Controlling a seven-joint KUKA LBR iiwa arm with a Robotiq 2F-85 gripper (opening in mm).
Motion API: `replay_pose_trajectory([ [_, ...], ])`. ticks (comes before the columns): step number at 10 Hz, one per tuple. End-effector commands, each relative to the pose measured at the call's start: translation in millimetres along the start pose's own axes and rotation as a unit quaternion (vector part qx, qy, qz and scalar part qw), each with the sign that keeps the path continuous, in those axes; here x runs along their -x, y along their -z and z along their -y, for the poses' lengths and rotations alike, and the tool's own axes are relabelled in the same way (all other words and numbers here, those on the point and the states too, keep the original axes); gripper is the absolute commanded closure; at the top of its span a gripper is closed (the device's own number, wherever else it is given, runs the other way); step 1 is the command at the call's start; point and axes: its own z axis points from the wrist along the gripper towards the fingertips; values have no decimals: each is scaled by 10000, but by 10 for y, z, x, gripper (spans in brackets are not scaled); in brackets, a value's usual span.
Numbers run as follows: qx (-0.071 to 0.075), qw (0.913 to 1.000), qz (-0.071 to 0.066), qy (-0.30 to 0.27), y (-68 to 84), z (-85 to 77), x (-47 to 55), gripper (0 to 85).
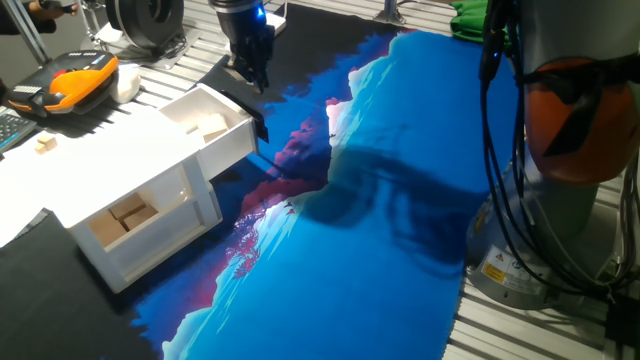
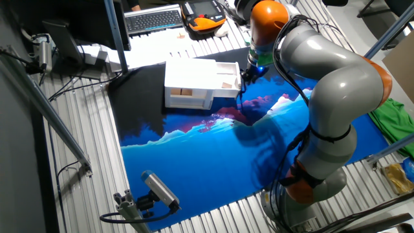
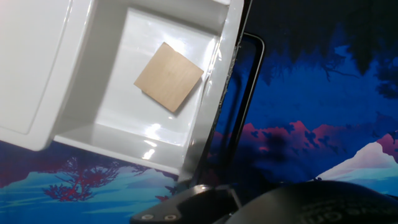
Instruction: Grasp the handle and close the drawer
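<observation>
The white drawer (image 1: 212, 124) stands pulled out of the white cabinet (image 1: 120, 190) towards the right, with a flat wooden block (image 3: 169, 84) lying in it. The slim black handle (image 1: 262, 128) sits on the drawer's front panel; in the hand view it is a thin black loop (image 3: 251, 81) just right of the front wall. My gripper (image 1: 255, 78) hangs above the drawer's front at the handle end, not touching it, its fingers slightly apart and empty. It also shows in the other fixed view (image 2: 244, 76) next to the drawer (image 2: 226, 76).
The cabinet has a lower open compartment with wooden blocks (image 1: 128, 215). A blue and black printed mat (image 1: 380, 220) covers the table. An orange and black device (image 1: 75, 82) lies behind the cabinet. My arm's base (image 1: 560, 150) and its cables stand at the right.
</observation>
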Motion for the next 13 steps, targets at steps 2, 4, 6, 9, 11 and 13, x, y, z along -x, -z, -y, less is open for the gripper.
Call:
replay_pose_trajectory([
  [2, 0, 10000, -1, -1, 1, 0, -1, 850],
  [4, 8, 10000, -1, -8, 1, -1, -1, 850],
  [6, 17, 10000, -1, -31, 1, 0, -1, 850],
  [9, 58, 9999, 14, -109, 1, 1, -4, 850],
  [11, 177, 9996, 20, -216, -2, 7, -8, 850],
  [13, 165, 9994, 19, -300, -2, 7, -10, 850],
])
